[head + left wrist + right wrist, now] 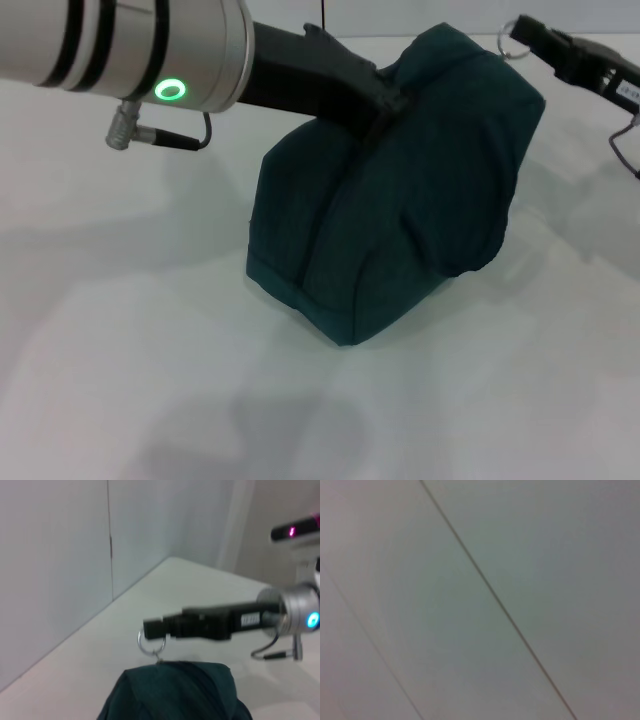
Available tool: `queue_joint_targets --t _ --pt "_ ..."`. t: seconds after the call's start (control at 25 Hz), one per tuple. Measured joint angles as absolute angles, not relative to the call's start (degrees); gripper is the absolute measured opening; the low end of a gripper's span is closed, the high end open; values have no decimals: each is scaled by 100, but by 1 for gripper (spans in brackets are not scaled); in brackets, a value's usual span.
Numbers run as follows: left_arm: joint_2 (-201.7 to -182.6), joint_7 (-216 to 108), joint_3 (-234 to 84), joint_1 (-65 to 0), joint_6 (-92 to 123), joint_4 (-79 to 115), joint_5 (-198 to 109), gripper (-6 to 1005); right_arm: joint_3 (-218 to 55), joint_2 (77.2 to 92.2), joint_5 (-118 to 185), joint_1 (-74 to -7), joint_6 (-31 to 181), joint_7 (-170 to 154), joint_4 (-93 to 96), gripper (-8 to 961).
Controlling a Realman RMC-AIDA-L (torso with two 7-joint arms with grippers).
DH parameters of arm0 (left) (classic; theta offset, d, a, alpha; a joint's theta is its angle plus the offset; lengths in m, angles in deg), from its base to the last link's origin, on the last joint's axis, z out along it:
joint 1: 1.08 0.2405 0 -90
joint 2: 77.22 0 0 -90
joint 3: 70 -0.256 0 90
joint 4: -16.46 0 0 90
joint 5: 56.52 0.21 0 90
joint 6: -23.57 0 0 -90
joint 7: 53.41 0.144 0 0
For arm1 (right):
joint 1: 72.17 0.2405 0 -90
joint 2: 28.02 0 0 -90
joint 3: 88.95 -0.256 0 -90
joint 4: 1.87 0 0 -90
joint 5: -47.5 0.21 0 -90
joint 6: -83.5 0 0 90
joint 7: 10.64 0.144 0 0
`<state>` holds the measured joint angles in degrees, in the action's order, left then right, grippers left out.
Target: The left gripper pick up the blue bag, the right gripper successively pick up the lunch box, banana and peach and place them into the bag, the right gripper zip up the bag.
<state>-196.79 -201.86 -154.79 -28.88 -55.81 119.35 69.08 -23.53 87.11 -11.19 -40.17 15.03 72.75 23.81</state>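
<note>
A: Where is the dark teal fabric lunch bag (400, 190) sitting?

B: On the white tabletop (120, 330), mid-scene in the head view, bulging and apparently closed along its top. No lunch box, banana or peach can be seen anywhere, so I'd judge they are inside and only the zipping is in hand.

A: And the arms?

B: The left gripper (385, 100), a black claw behind a silver wrist with a green light, reaches in from the robot's left and is buried in the fabric at the bag's upper edge. Its jaws seem clamped on the cloth, steadying it. The right gripper (151, 628), black and slender, comes from the robot's right at the bag's top far corner.

A: What does it have?

B: The small silver ring zipper pull (150, 644). In the left wrist view the ring hangs right at the tip of the jaws, which look pinched together on it, and its tab runs down to touch the top of the bag.

A: So what does the next move turn on?

B: The ring lies at the bag's right end, on the right arm's side, and the zip line runs along the top ridge between the two grippers. Any last pull should follow that ridge while the left holds against it.
</note>
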Motion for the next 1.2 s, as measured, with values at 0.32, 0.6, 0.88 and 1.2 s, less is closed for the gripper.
queue_joint_targets --t 0.32,0.6,0.88,1.2 --pt "-19691 -20047 -15387 -2840 -5377 11906 6743 43 -2301 8720 -1231 -3961 1921 7224 2041 110" --pt "-19692 -19941 -15323 -2802 -5160 11681 6730 44 -2414 8724 -1238 -4059 1726 7188 2108 111" --pt "-19690 -19522 -15128 -2797 -4852 11098 6366 44 -2894 8716 -1230 -4359 1082 6779 2125 162" --pt "-19692 -19450 -14916 -2824 -4627 10408 5900 116 -3008 8700 -1226 -4583 766 6616 2125 295"
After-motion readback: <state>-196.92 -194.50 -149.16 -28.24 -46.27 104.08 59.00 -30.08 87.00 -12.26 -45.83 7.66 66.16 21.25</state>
